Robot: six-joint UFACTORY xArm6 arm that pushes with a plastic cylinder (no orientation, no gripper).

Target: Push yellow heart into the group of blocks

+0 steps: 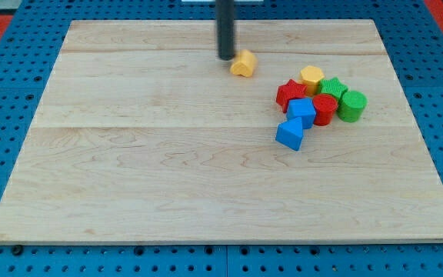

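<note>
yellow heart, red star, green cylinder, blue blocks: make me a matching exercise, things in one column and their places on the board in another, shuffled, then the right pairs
Things
1. yellow heart
2. red star
3. green cylinder
4. lower blue block

Places
A. the group's edge nearest the view's right
B. alone, just to the view's right of my tip
C. the group's edge nearest the view's bottom
D. the group's edge nearest the view's left, beside the upper blue block

Pairs: 1-B, 2-D, 3-A, 4-C
</note>
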